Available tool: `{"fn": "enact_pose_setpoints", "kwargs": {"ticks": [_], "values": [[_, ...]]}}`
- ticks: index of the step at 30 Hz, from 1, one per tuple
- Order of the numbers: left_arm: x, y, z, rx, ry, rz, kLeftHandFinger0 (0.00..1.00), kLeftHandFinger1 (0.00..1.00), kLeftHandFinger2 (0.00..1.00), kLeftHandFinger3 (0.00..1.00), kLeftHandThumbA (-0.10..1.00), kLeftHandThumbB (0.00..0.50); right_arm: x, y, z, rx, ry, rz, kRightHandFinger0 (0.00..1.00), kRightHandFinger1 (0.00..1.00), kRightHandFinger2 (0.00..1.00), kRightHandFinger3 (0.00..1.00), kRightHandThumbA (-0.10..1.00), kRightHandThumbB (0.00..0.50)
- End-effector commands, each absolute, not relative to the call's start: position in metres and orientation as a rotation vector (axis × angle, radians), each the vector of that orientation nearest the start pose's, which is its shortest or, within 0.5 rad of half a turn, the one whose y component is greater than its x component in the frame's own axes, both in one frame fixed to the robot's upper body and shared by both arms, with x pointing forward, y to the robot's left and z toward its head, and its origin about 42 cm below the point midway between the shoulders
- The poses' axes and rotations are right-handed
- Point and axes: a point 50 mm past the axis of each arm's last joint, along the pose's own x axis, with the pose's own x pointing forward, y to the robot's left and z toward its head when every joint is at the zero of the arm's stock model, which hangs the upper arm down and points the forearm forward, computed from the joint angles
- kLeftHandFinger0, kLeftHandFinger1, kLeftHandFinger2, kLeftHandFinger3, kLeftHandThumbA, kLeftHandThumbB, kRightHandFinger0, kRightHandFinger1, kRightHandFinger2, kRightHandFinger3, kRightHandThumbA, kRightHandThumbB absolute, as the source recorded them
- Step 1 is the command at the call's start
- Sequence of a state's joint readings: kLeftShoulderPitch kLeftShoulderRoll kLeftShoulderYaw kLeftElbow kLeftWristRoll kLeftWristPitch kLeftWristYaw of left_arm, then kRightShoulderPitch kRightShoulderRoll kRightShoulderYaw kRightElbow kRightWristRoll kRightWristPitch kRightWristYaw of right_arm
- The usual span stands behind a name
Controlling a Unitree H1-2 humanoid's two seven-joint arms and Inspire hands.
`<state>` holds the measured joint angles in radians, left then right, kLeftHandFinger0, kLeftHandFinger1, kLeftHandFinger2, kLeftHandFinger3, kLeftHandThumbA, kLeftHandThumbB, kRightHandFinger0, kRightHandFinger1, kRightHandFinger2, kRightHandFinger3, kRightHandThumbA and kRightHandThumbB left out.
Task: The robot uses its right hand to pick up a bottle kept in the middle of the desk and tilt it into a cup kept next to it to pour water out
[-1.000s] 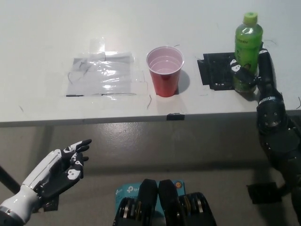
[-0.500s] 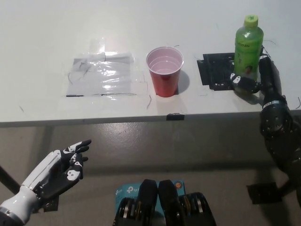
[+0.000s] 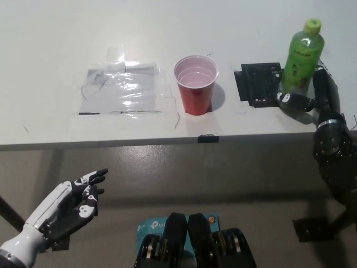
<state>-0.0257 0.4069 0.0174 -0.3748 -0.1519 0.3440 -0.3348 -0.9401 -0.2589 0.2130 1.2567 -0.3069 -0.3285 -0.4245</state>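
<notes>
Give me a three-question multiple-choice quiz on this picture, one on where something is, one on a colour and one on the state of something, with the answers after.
1. Where does the cup stand?
A. To the robot's right of the bottle
B. Between the taped plastic sheet and the bottle
C. On the floor

2. What colour is the bottle's cap?
A. Red
B. White
C. Light green

3. What is the left hand doing?
A. Held open in front of the table, holding nothing
B. Gripping the cup
C. Resting on the table

Answers: 1 B, the red cup sits mid-table between them. 2 C, the cap matches the green bottle. 3 A, its fingers are spread and empty; the right hand is at the bottle's base.
</notes>
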Motion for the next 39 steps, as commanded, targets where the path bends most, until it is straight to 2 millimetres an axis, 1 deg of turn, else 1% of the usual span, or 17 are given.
{"fn": "enact_pose_setpoints", "kwargs": {"ticks": [1,6,13,14,18,20,21,23,24,31,32,33,34,36,37,38,39], "values": [[0.274,0.298,0.205,0.284,-0.052,-0.380,0.95,1.00,1.00,1.00,0.75,0.119,0.548,-0.270,0.220,-0.809,-0.163,-0.179,1.00,1.00,1.00,1.00,1.00,0.500],[0.274,0.300,0.205,0.296,-0.049,-0.379,0.94,1.00,1.00,1.00,0.75,0.135,0.540,-0.276,0.216,-0.853,-0.161,-0.175,1.00,1.00,1.00,1.00,1.00,0.500],[0.273,0.302,0.206,0.306,-0.038,-0.378,0.95,1.00,1.00,1.00,0.77,0.156,0.511,-0.284,0.217,-0.945,-0.151,-0.113,1.00,1.00,1.00,1.00,1.00,0.500],[0.273,0.302,0.206,0.305,-0.043,-0.387,0.95,1.00,1.00,1.00,0.77,0.151,0.501,-0.282,0.221,-0.962,-0.156,-0.087,1.00,1.00,1.00,1.00,1.00,0.500],[0.273,0.302,0.206,0.306,-0.042,-0.382,0.95,1.00,1.00,1.00,0.77,0.132,0.487,-0.280,0.228,-0.986,-0.157,-0.058,1.00,1.00,1.00,1.00,1.00,0.500],[0.273,0.303,0.205,0.303,-0.044,-0.380,0.95,1.00,1.00,1.00,0.75,0.110,0.466,-0.278,0.235,-0.983,-0.162,-0.022,1.00,1.00,1.00,1.00,1.00,0.500],[0.273,0.303,0.205,0.303,-0.044,-0.380,0.96,1.00,1.00,1.00,0.75,0.110,0.466,-0.278,0.236,-0.984,-0.160,-0.022,1.00,1.00,1.00,1.00,1.00,0.500],[0.273,0.305,0.207,0.312,-0.036,-0.365,0.95,1.00,1.00,1.00,0.76,0.150,0.455,-0.277,0.235,-0.971,-0.169,0.001,1.00,1.00,1.00,1.00,1.00,0.500],[0.273,0.306,0.208,0.316,-0.039,-0.361,0.95,1.00,1.00,1.00,0.78,0.168,0.447,-0.276,0.233,-0.966,-0.169,0.008,1.00,1.00,1.00,1.00,1.00,0.500],[0.272,0.306,0.208,0.322,-0.036,-0.372,0.93,1.00,1.00,1.00,0.77,0.150,0.379,-0.288,0.218,-0.850,-0.140,-0.010,1.00,1.00,1.00,1.00,1.00,0.500],[0.272,0.306,0.207,0.315,-0.038,-0.369,0.93,1.00,1.00,1.00,0.77,0.162,0.356,-0.288,0.212,-0.722,-0.204,-0.078,1.00,1.00,1.00,1.00,0.90,0.500],[0.272,0.306,0.207,0.315,-0.038,-0.371,0.93,1.00,1.00,1.00,0.77,0.158,0.348,-0.287,0.209,-0.639,-0.226,-0.079,1.00,1.00,1.00,1.00,0.75,0.500],[0.272,0.306,0.207,0.315,-0.038,-0.371,0.94,1.00,1.00,1.00,0.77,0.159,0.346,-0.287,0.209,-0.629,-0.227,-0.079,1.00,1.00,1.00,1.00,0.75,0.500],[0.277,0.305,0.210,0.317,-0.032,-0.387,0.94,1.00,1.00,1.00,0.76,0.169,0.322,-0.281,0.204,-0.508,-0.253,-0.103,1.00,1.00,1.00,1.00,0.57,0.380],[0.277,0.305,0.210,0.317,-0.035,-0.384,0.94,1.00,1.00,1.00,0.77,0.186,0.312,-0.272,0.202,-0.458,-0.278,-0.097,0.92,1.00,1.00,1.00,0.58,0.342],[0.278,0.305,0.210,0.317,-0.037,-0.384,0.94,1.00,1.00,1.00,0.78,0.187,0.306,-0.266,0.202,-0.433,-0.289,-0.093,0.78,1.00,1.00,1.00,0.58,0.356],[0.277,0.305,0.210,0.320,-0.038,-0.385,0.94,1.00,1.00,1.00,0.78,0.181,0.304,-0.261,0.201,-0.422,-0.290,-0.090,0.68,0.97,1.00,1.00,0.57,0.406]]}}
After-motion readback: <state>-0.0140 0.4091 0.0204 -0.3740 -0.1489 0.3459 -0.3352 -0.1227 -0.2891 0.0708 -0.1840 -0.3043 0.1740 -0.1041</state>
